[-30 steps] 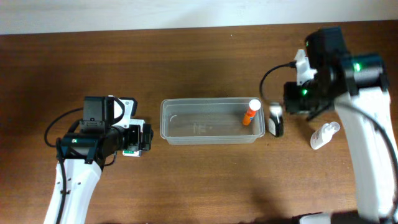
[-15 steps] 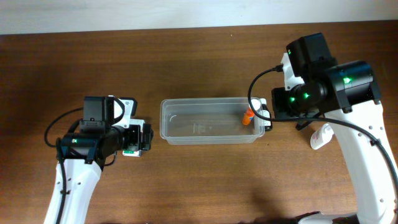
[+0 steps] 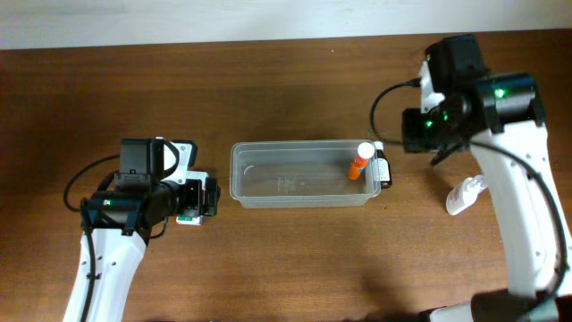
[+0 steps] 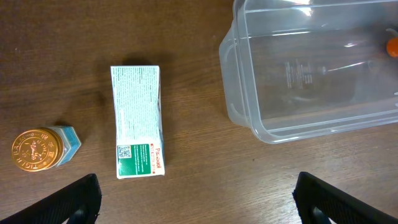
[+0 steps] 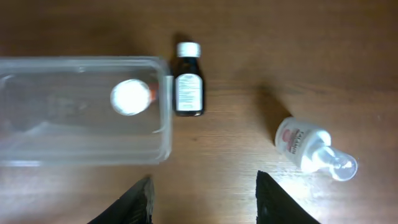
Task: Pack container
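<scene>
Here's the right gripper [image 5: 205,186], hovering over the surface [image 5: 224,25] just off the container's [image 5: 56,134] right end, jaws part-way apart and empty; right beside that end wall, outside it, lies a dark brown bottle [image 5: 188,87] with a white cap; further out from the container, a white pump bottle [image 5: 311,152] standing upright; inside, at the right end, an orange bottle [image 5: 130,98] with a white cap. Now the left gripper [image 4: 196,186], off the container's left end, jaws thrown wide, nothing in them; just ahead of it a white-and-green carton [image 4: 138,121]; further from the container, a gold-lidded jar [image 4: 37,149]. The container looks light, thin-walled, springy, slick; I'd pinch the rim at a short end, or it may skate.
</scene>
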{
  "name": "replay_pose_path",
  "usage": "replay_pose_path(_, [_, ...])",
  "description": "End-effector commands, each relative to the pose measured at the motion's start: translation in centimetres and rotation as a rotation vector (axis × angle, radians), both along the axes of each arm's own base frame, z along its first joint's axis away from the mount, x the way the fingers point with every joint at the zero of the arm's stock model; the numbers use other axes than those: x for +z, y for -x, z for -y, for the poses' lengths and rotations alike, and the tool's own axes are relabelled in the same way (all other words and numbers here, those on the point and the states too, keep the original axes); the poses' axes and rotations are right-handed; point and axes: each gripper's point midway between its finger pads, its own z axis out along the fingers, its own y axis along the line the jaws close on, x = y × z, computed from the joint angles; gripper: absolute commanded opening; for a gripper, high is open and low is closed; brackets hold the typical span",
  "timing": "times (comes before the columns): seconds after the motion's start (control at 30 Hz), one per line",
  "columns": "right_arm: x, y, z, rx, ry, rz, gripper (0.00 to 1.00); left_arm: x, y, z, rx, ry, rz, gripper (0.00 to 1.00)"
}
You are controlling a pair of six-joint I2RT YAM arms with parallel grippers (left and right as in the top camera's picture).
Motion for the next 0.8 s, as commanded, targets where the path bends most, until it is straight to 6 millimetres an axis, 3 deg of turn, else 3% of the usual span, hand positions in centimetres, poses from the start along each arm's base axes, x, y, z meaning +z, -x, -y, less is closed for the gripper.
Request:
replay_pose_path(0.0, [-3.5,-0.9,0.1,0.033,-0.054,-0.106,0.46,0.5,-0.3,0.2,-0.002,0.015,0.009,0.99])
replay_pose_path(0.13, [-7.5,-1.6,0.2,0.037,-0.05,-0.224,0.47,0.5,-0.3,0.2,-0.002,0.015,0.008,0.99])
replay_pose_path(0.17, [-9.4,-2.0,0.2,0.04,-0.049,-0.265,0.47,0.5,-0.3,0.2,-0.002,0.015,0.008,0.99])
replay_pose_path(0.33, [-13.9,-2.5,-0.1,0.056,-0.075,-0.348,0.47,0.4,-0.2,0.1,0.001,0.009,0.005,0.99])
replay_pose_path(0.77, [-19.2,-1.3,-1.4,0.103,-0.177,-0.387,0.48,0.3,-0.3,-0.3,0.011,-0.01,0.006,0.99])
